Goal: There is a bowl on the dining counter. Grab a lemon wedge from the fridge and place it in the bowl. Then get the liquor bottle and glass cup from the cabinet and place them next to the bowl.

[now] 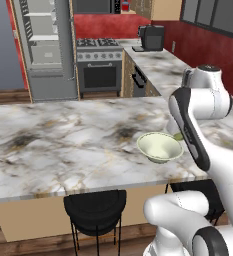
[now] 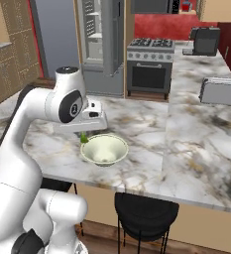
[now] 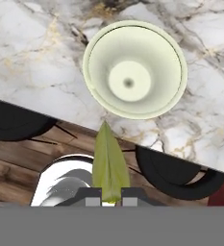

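It was a home kitchen: stove (image 1: 99, 62), open fridge (image 1: 45, 47), coffee machine (image 1: 150, 37), toaster (image 2: 220, 91), marbled counter (image 1: 63, 145).

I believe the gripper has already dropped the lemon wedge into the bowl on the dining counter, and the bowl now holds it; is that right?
Not quite: the bowl on the dining counter is empty. The hand view shows the lemon wedge clamped in the gripper, short of the bowl's rim.

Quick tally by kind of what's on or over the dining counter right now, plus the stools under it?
Pale shallow round bowl: 1
Yellow-green lemon wedge, pinched in the two-finger gripper: 1
Silver toaster on the marbled dining counter: 1
Black round stools: 2 in the hand view
Total: 5
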Controlling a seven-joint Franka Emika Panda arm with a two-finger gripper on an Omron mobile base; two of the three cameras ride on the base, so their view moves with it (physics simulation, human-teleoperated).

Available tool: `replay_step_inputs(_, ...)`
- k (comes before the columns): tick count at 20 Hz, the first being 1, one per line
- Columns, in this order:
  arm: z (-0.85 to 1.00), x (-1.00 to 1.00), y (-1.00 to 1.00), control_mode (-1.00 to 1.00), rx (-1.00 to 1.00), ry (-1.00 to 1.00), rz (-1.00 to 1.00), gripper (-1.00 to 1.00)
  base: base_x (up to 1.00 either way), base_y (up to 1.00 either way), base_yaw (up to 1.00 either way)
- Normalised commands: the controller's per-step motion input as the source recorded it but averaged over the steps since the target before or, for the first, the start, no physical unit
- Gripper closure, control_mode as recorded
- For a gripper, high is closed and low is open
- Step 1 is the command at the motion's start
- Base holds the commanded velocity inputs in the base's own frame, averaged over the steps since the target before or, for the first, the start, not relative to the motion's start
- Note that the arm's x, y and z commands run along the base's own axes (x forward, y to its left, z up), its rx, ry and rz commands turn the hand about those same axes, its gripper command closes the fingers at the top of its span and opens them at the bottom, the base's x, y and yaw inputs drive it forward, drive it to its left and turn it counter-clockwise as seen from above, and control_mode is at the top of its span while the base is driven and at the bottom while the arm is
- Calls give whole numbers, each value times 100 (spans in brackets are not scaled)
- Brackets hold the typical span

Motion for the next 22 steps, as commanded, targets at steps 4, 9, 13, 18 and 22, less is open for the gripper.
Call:
replay_step_inputs(4, -27, 37, 0, -100, 0, 0, 3, 100, 0, 0, 0)
replay_step_inputs(9, -34, 39, 0, -100, 0, 3, 3, 100, 0, 0, 0)
replay_step_inputs(13, -33, 40, 0, -100, 0, 5, 2, 100, 0, 0, 0)
replay_step_inputs(18, -33, 38, 0, -100, 0, 6, 2, 100, 0, 0, 0)
replay_step_inputs(22, -29, 34, -2, -100, 0, 5, 1, 100, 0, 0, 0)
